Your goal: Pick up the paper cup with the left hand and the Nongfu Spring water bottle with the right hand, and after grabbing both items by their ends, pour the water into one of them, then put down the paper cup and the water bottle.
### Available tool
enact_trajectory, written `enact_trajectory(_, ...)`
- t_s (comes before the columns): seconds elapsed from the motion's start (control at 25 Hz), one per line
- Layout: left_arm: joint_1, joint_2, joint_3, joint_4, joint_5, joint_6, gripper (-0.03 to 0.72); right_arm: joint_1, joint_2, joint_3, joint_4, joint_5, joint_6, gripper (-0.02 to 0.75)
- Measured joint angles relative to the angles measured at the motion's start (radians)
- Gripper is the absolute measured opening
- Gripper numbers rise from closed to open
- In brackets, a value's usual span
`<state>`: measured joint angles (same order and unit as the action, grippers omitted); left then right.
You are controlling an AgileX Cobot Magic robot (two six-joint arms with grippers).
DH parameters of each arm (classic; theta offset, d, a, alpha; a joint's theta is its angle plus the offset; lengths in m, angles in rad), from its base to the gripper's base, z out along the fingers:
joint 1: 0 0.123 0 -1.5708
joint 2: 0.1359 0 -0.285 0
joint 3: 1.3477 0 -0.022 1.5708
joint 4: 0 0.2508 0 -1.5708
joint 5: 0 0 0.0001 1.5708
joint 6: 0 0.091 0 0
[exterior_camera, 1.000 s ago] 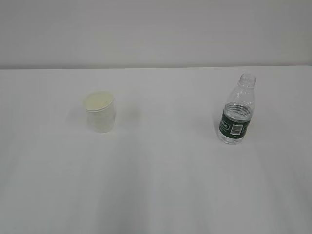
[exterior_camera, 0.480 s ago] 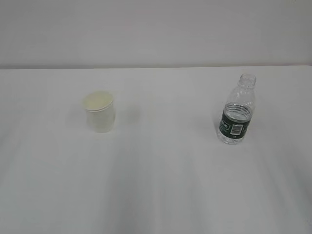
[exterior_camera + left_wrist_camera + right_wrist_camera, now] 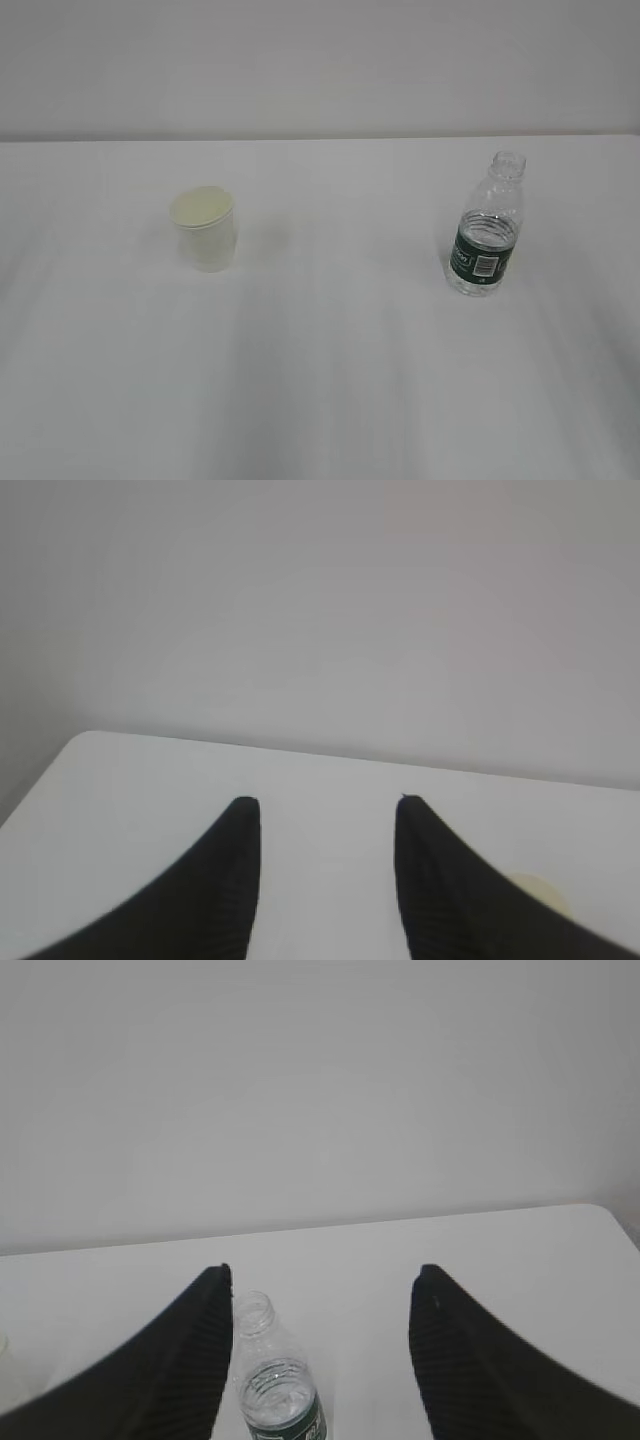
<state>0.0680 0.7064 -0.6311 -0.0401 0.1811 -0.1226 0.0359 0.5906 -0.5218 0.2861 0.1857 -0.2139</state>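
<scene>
White bench (image 3: pixel 330 380) carries the paper cup (image 3: pixel 204 230) at left and the uncapped Nongfu Spring water bottle (image 3: pixel 486 228) well apart at right, both upright. Left gripper (image 3: pixel 325 815) and right gripper (image 3: pixel 322 1285) hang open, empty. Nothing grasped yet; picking, pouring and setting down remain.

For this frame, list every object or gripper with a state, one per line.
paper cup: upright on the table, untouched.
Nongfu Spring water bottle: upright, uncapped, untouched; water level unclear.
left hand: jaws open, empty, above the table.
right hand: jaws open, empty, short of the bottle.
table: bare white surface around both items.
</scene>
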Motion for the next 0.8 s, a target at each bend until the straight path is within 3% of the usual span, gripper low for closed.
enact_trajectory(0.12,-0.015,0.067,0.000,-0.003,-0.053,0.000,0.319,0.000,0.022,0.000,0.000,-0.023,-0.017,0.428)
enact_trajectory(0.36,-0.110,0.203,0.009,-0.015,-0.272,0.000,0.318,0.000,0.028,0.002,-0.002,-0.109,-0.024,0.428)
enact_trajectory(0.52,-0.168,0.286,0.012,-0.018,-0.327,0.000,0.318,0.000,0.045,0.017,-0.019,-0.139,-0.026,0.428)
enact_trajectory(0.8,-0.191,0.379,0.019,-0.032,-0.387,0.000,0.316,0.033,0.151,0.037,-0.046,-0.173,-0.027,0.428)
